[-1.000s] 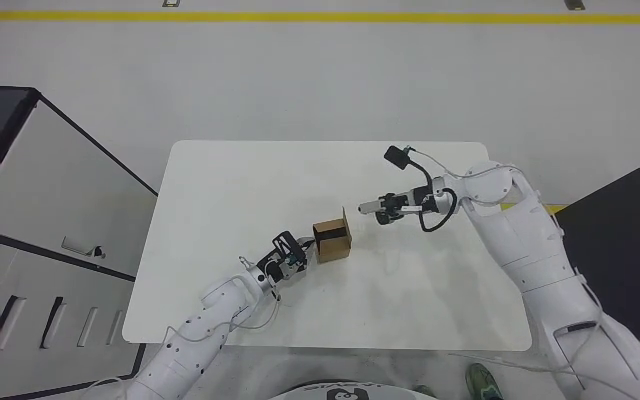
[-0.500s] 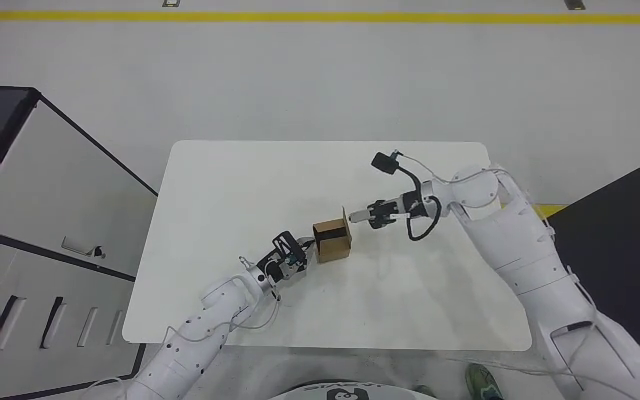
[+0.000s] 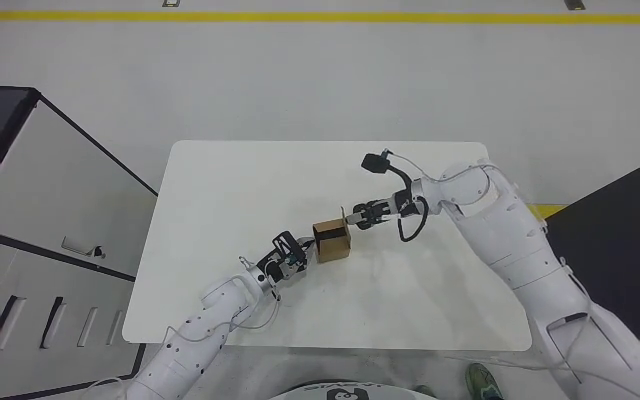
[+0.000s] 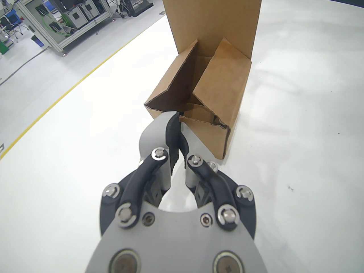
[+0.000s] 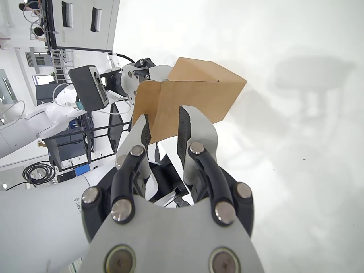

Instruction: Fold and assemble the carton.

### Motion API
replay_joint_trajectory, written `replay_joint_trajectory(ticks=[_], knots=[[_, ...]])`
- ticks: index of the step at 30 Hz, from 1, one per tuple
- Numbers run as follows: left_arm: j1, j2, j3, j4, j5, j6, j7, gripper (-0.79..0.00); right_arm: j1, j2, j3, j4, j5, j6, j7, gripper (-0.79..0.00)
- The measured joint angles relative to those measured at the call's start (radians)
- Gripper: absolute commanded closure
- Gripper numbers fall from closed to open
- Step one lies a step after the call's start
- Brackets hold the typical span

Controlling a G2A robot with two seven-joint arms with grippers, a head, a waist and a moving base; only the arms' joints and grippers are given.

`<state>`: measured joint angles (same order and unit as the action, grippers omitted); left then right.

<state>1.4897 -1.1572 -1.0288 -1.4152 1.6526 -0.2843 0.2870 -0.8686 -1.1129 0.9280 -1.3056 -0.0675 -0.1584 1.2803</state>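
Carton [image 3: 331,241] sits central on the table [image 3: 220,200], tall flap [image 4: 213,6] upright. The left gripper [image 4: 176,124] pinches its near edge; the right gripper [image 5: 165,118] straddles the flap, fingers apart. If I push the flap hard, the carton may pull free and skid.

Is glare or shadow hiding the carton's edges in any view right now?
No. Top view: even light, the carton stands out against the white table. Left wrist view: its inside is shaded but the flap edges show; the yellow floor line bends with the lens. Right wrist view: table very bright, soft grey shadows beyond the carton, outline distinct.
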Motion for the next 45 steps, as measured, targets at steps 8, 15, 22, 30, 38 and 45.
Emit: replay_joint_trajectory(ticks=[8, 15, 22, 30, 38, 45], knots=[[0.0, 0.0, 0.0, 0.0, 0.0, 0.0, 0.0, 0.0, 0.03, -0.01, -0.032, 0.003, 0.006, -0.01, -0.002, -0.215], [0.0, 0.0, 0.0, 0.0, 0.0, 0.0, 0.0, 0.0, 0.051, -0.015, -0.06, -0.002, -0.022, -0.002, 0.01, -0.212], [0.0, 0.0, 0.0, 0.0, 0.0, 0.0, 0.0, 0.0, 0.072, -0.018, -0.088, -0.02, -0.068, 0.018, 0.028, -0.175], [0.0, 0.0, 0.0, 0.0, 0.0, 0.0, 0.0, 0.0, 0.107, -0.025, -0.133, -0.054, -0.137, 0.041, 0.059, -0.086], [0.0, 0.0, 0.0, 0.0, 0.0, 0.0, 0.0, 0.0, 0.162, -0.042, -0.198, -0.068, -0.21, 0.053, 0.105, -0.071], [0.0, 0.0, 0.0, 0.0, 0.0, 0.0, 0.0, 0.0, 0.207, -0.063, -0.257, -0.063, -0.251, 0.068, 0.122, -0.117]])
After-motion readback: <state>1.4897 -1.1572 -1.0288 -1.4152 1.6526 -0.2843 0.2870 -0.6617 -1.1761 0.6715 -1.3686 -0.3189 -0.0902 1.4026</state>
